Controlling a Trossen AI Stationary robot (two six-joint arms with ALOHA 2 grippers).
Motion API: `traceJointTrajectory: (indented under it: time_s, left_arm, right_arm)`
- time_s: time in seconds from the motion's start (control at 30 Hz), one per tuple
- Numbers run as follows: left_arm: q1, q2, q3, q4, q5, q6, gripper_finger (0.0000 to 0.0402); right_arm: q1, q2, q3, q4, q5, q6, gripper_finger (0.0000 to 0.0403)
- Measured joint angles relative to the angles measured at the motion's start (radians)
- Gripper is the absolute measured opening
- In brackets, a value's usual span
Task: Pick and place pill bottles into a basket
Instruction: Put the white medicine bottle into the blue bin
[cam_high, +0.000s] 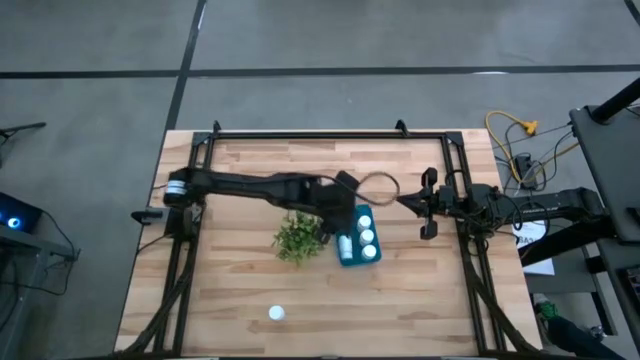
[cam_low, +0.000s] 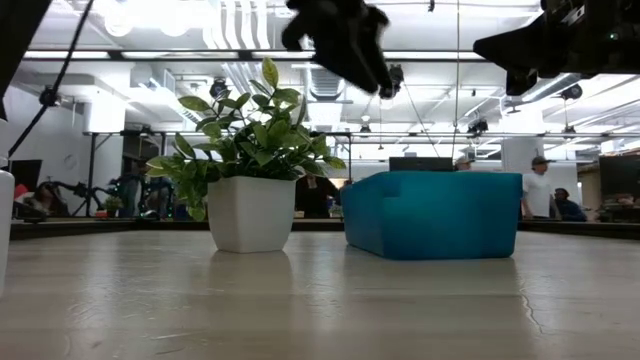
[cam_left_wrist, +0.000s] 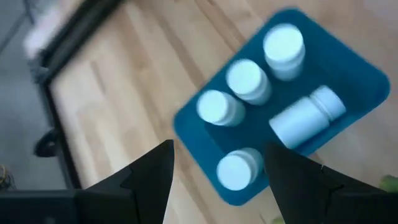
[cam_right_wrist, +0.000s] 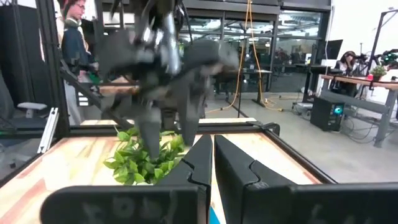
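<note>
Basket (cam_high: 357, 237) first, seen from above: the blue bin sits near the middle of the table (cam_high: 230, 280), just beside the plant (cam_high: 299, 238), with white bottles (cam_high: 365, 237) lined up inside it. The left gripper (cam_high: 345, 212) hangs over the basket's far end. One more bottle (cam_high: 276, 314) stands alone near the table's front edge, well apart from everything else. The right gripper (cam_high: 428, 205) waits off to the basket's right side, clear of it.

From table height, the plant (cam_low: 252, 150) in its white pot stands just left of the basket (cam_low: 435, 213); the walls hide what the bin holds. The left gripper (cam_low: 345, 40) is up in the air above the two, touching neither.

Through the left wrist camera, the basket (cam_left_wrist: 186, 124) holds five bottles: four upright ones (cam_left_wrist: 247, 81) showing their caps and one lying on its side (cam_left_wrist: 308, 117). The left gripper (cam_left_wrist: 217, 180) is partly open and empty above them.

Through the right wrist camera, the right gripper (cam_right_wrist: 212, 158) has its fingers pressed together with nothing between them. Beyond it show the plant (cam_right_wrist: 140, 158) and the left arm (cam_right_wrist: 161, 68).
</note>
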Motion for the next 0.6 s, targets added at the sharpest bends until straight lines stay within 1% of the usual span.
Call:
traceJointTrajectory:
  time_s: [0.07,0.13,0.2,0.27,0.37,0.5,0.6]
  left_arm:
    - [0.013,-0.062,-0.037,0.026,0.010,-0.014,0.0226]
    - [0.028,-0.131,-0.090,0.089,0.011,-0.028,0.0226]
    - [0.044,-0.210,-0.169,0.161,0.011,-0.031,0.0226]
    - [0.067,-0.294,-0.264,0.276,0.012,-0.052,0.0226]
    - [0.102,-0.423,-0.415,0.445,0.011,-0.124,0.0226]
    - [0.134,-0.571,-0.607,0.614,0.008,-0.213,0.0226]
    - [0.134,-0.661,-0.729,0.727,0.011,-0.279,0.0226]
  right_arm:
    - [-0.001,0.000,0.000,0.001,0.005,0.001,0.0008]
    - [-0.001,0.000,0.013,-0.029,0.011,0.018,0.0008]
    - [0.000,0.006,0.054,-0.116,0.015,0.041,0.0008]
    - [-0.001,0.027,0.123,-0.262,0.024,0.054,0.0009]
    - [0.000,0.095,0.242,-0.434,0.019,0.044,0.0009]
    - [0.000,0.218,0.412,-0.583,-0.059,-0.063,0.0009]
    - [0.000,0.343,0.547,-0.745,-0.112,-0.139,0.0009]
